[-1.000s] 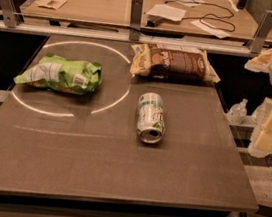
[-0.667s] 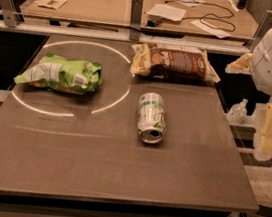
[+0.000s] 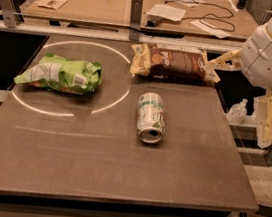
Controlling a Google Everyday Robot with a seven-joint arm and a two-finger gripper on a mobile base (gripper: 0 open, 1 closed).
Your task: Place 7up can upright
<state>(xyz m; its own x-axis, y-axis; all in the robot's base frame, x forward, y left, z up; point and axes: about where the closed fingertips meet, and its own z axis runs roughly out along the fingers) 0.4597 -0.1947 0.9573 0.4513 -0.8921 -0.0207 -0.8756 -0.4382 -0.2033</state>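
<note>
**Can still on its side, arm off to the right**

The end effector (image 3: 270, 118) hangs off the right edge of the table (image 3: 92, 170), below the arm's bulky white housing. It holds nothing, and it is fully open. It is well apart from the 7up can (image 3: 151, 118), which lies on its side near the middle of the table, silver top turned toward the near edge.

By that, none of the task looks done. The reach, the grasp, the turn to vertical and the set-down are all left.

Just beyond the can lies a brown snack bag (image 3: 171, 63), near the far edge. A crinkled green snack bag (image 3: 60, 73) rests to the left, inside a white ring (image 3: 110, 106) marked on the dark, matte tabletop. The can lies just outside that ring.

Behind the table, past a metal rail, a wooden desk (image 3: 104, 10) carries papers (image 3: 166, 11) and a dark cable (image 3: 215, 10).
</note>
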